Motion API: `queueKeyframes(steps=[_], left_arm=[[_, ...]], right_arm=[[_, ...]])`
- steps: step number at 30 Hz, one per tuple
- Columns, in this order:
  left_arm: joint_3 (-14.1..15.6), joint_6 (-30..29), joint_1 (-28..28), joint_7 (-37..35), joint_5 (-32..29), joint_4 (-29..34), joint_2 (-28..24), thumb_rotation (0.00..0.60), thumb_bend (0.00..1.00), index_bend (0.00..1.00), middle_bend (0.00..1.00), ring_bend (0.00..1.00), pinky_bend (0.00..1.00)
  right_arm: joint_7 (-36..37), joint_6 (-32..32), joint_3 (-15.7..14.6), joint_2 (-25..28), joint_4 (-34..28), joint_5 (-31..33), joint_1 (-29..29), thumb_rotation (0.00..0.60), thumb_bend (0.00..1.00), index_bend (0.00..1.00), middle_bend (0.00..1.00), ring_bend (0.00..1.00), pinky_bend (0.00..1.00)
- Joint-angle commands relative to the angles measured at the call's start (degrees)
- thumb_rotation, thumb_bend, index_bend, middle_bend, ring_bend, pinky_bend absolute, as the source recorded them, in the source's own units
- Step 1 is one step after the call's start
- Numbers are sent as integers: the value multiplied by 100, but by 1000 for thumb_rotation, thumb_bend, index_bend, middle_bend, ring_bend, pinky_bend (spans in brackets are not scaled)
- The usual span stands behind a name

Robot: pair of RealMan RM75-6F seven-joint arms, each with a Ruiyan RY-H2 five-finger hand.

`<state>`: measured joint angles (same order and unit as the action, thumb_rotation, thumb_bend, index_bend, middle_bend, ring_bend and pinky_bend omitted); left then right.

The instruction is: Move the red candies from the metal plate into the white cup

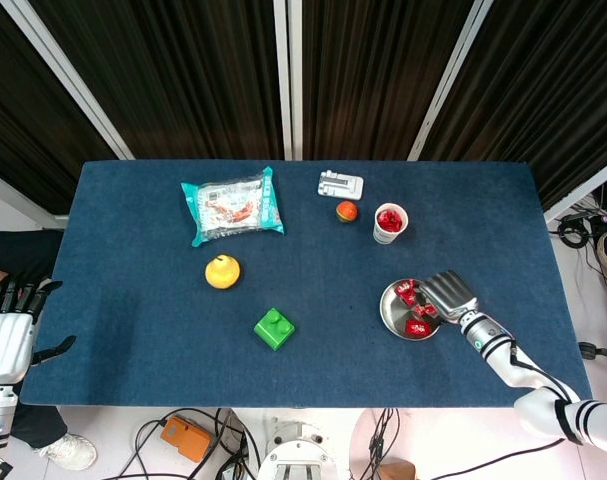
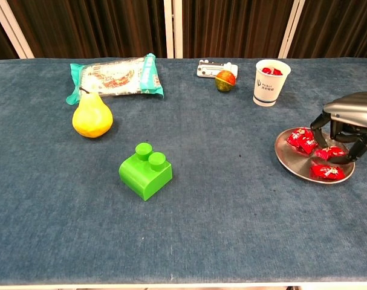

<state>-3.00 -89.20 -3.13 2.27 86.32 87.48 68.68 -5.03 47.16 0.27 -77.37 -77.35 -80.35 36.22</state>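
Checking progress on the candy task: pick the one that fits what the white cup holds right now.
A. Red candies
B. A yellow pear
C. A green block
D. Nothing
A: the white cup shows red candies above its rim, seen in both the head and chest views.

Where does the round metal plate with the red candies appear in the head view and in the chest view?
Head view: the round metal plate lies lower right of centre, near the middle of the table's depth.
Chest view: the plate lies at the right side, at mid height.
Shared landmark: the white paper cup stands behind the plate in both views, further from the robot.
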Motion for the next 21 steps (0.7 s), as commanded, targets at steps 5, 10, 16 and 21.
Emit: queueKeyframes(steps=[5, 10, 16, 21], left_arm=[[-13, 9, -24, 11, 25, 11, -9, 600, 45, 203, 136, 34, 0], [-28, 8, -47, 38, 45, 50, -19, 600, 45, 203, 136, 34, 0], [-19, 6, -30, 85, 27, 98, -37, 600, 45, 203, 136, 34, 0], [-16, 10, -11, 99, -13, 104, -46, 600, 45, 203, 136, 35, 0]], right_arm=[[442, 265, 565, 279, -147, 208, 137, 600, 517, 688, 990, 1000, 1000], [581, -36, 1194, 285, 144, 815, 550, 600, 518, 682, 990, 1000, 1000], [391, -668, 1565, 29, 644, 1556, 1098, 600, 517, 666, 990, 1000, 1000], [76, -1046, 1631, -345, 1160, 2120, 1455, 600, 517, 651, 990, 1000, 1000]])
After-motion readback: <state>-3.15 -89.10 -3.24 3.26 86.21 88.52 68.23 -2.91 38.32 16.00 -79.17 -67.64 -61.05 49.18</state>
